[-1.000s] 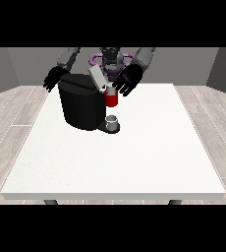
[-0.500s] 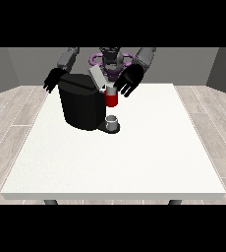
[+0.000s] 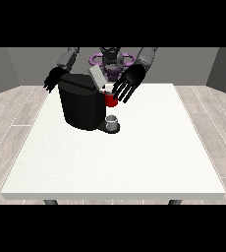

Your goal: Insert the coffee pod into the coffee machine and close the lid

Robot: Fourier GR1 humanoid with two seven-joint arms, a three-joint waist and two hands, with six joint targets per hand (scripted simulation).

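The black coffee machine [image 3: 81, 106] stands on the white table [image 3: 134, 157] toward the far left. Its grey lid [image 3: 96, 77] is tilted up and open. A red thing at the machine [image 3: 110, 100] sits at its front right. The hand at the view's right [image 3: 129, 82] hovers just right of the lid and above the red thing, its fingers spread and pointing down. The hand at the view's left [image 3: 52, 79] hangs behind the machine's left top corner with relaxed fingers. A small grey thing [image 3: 112, 121] rests on the machine's base plate.
The robot's torso [image 3: 111, 61] stands behind the table's far edge. Bare white tabletop stretches from the machine toward the camera and to the right.
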